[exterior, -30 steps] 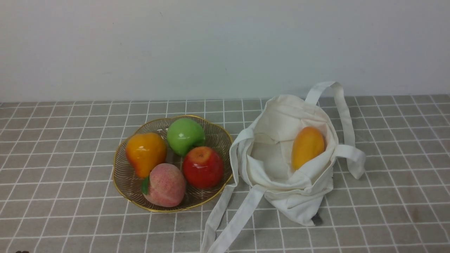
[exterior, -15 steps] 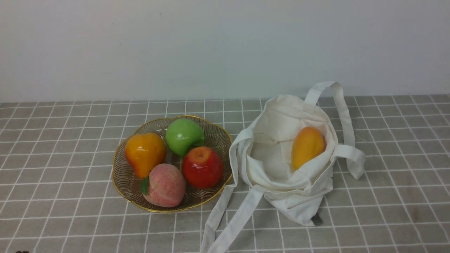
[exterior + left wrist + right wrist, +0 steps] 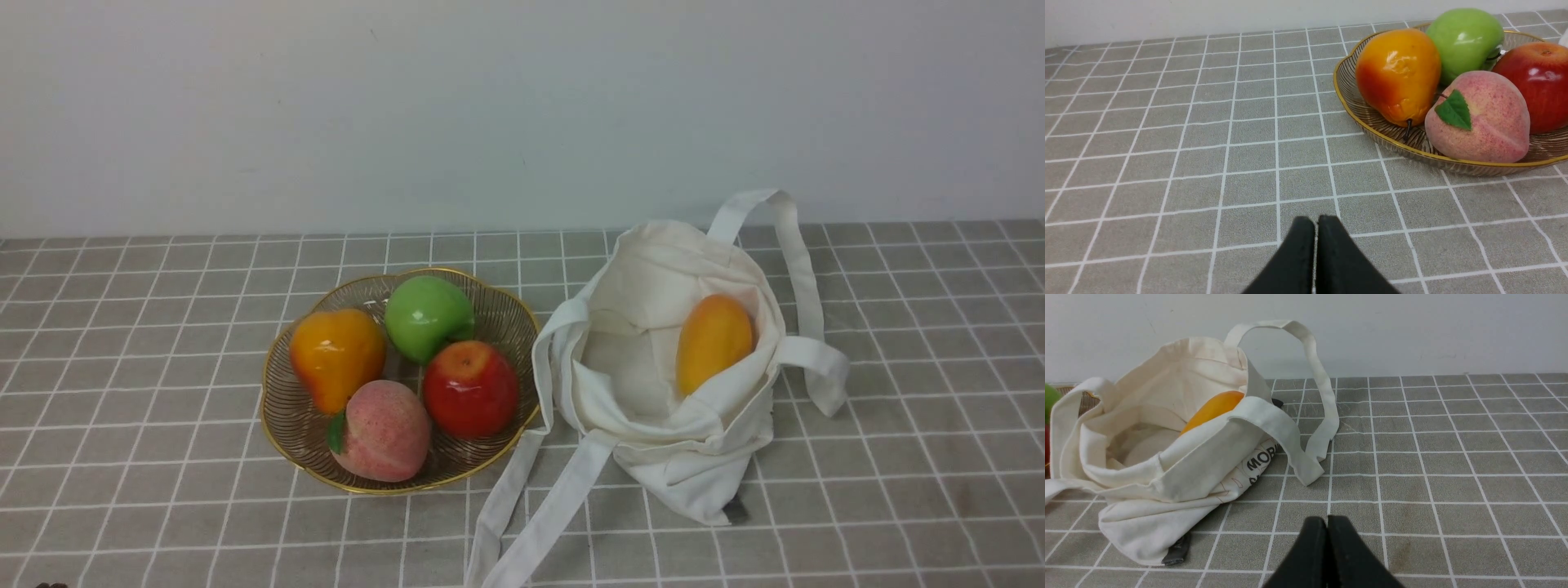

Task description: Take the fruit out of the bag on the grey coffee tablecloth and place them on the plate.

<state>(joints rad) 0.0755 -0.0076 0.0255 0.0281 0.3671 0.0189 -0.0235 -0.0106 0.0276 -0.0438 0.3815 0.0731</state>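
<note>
Both end effectors, left (image 3: pixel 1316 222) and right (image 3: pixel 1327 522), closed on nothing, parked low over the cloth (image 3: pixel 898 490). Apple (image 3: pixel 429 316) on plate (image 3: pixel 282 425); mango (image 3: pixel 714 341) remains in bag (image 3: pixel 694 465). Next, I judge: open right, reach into the bag mouth, clear of the straps.

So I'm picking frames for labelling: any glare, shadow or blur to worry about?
Front view: soft even light, small highlights on the green apple and red apple. Left wrist view: sharp, glare patches on the pear. Right wrist view: sharp, mango partly hidden by the bag.

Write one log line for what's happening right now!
green apple: on plate | mango: in bag | left gripper: shut, empty | right gripper: shut, empty
</note>
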